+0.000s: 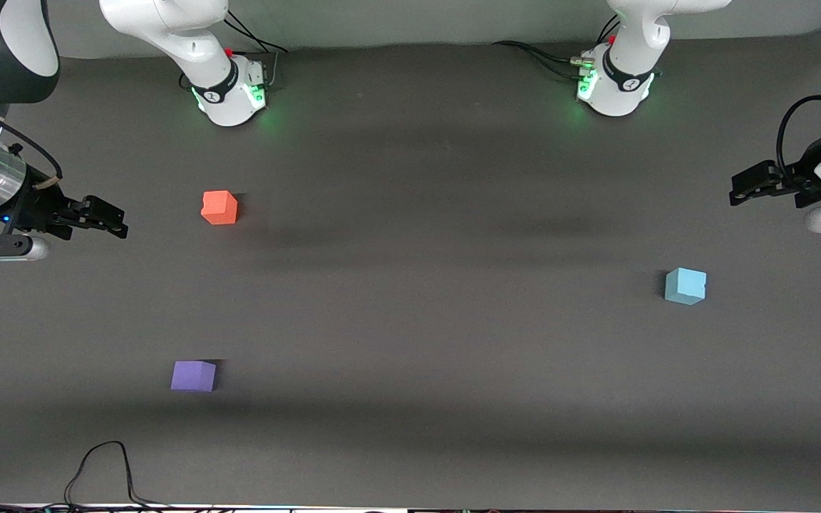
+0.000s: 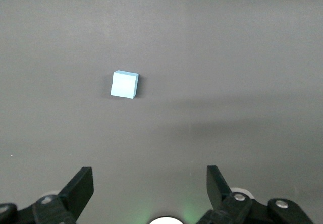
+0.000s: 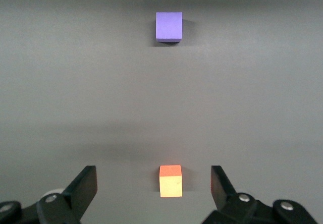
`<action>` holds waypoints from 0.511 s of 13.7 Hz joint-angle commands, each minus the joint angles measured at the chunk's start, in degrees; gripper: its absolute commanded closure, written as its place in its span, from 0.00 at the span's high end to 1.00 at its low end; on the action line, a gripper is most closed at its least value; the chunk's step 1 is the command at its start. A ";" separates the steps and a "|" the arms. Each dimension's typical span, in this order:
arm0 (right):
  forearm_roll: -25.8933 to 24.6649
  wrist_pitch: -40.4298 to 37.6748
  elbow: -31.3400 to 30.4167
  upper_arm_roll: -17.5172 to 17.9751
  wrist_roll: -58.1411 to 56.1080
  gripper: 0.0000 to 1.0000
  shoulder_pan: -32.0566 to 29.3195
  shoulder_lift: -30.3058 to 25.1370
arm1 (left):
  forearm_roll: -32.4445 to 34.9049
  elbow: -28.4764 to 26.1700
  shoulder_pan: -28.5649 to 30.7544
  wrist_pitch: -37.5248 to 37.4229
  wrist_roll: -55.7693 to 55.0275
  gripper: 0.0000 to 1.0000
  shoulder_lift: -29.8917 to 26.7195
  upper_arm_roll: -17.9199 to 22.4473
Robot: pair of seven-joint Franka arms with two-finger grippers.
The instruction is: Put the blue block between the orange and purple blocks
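The blue block (image 1: 685,286) lies on the dark table toward the left arm's end; it also shows in the left wrist view (image 2: 124,84). The orange block (image 1: 219,207) and the purple block (image 1: 193,375) lie toward the right arm's end, far apart, the purple one nearer the front camera. Both show in the right wrist view, orange (image 3: 170,180) and purple (image 3: 168,26). My left gripper (image 1: 738,189) is open and empty over the table's left-arm end (image 2: 150,181). My right gripper (image 1: 107,219) is open and empty over the right-arm end, near the orange block (image 3: 153,172).
The two arm bases (image 1: 236,89) (image 1: 613,82) stand at the table's edge farthest from the front camera. A black cable (image 1: 97,463) loops onto the table at the edge nearest the front camera, toward the right arm's end.
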 commanded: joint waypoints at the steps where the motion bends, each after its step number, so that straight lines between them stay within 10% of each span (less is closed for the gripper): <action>1: 0.10 0.14 0.27 0.40 1.10 1.00 -0.42 -0.24 | -0.86 -0.92 -0.48 -0.18 -1.01 1.00 -1.12 0.54; 7: 0.10 0.14 0.27 0.40 1.19 1.00 -0.42 -0.15 | -0.60 -1.09 -0.31 -0.44 -0.05 1.00 -1.11 0.63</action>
